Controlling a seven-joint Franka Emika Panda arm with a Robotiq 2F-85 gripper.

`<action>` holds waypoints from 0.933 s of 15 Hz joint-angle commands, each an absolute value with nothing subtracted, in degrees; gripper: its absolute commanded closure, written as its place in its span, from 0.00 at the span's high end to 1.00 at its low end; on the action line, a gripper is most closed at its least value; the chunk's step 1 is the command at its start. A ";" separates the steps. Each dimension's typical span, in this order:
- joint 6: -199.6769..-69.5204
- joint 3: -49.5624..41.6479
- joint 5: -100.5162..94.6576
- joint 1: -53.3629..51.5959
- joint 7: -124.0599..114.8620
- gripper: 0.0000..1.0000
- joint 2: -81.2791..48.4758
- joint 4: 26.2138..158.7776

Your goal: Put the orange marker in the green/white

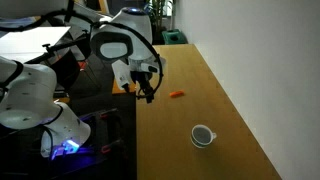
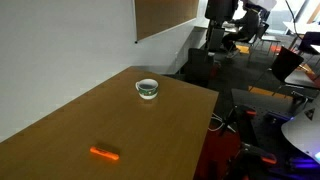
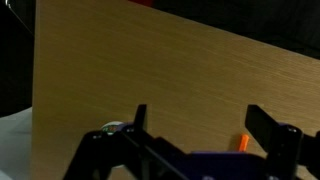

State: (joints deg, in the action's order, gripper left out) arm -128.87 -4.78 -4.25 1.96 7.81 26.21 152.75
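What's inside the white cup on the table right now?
The cup shows only a dark greenish inside, nothing in it; its near wall hides the bottom. The orange marker lies outside.

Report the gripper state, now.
Gripper: open, fingers spread wide, holding nothing. The orange marker lies loose on the table.

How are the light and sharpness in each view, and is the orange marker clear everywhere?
In an exterior view the orange marker is small but bright on the evenly lit table; in an exterior view the cup looks slightly soft, without glare; in the wrist view the gripper is a dark shape, and only a sliver of the marker shows.
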 commanded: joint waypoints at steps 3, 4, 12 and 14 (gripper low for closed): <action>-128.76 -4.56 -4.11 2.17 7.89 1.00 26.22 152.68; -128.76 -4.56 -4.11 2.17 7.89 1.00 26.22 152.68; -135.19 -2.77 -3.30 -0.72 8.31 1.00 24.57 151.77; -138.18 -1.67 -2.91 -1.91 7.66 1.00 23.34 151.48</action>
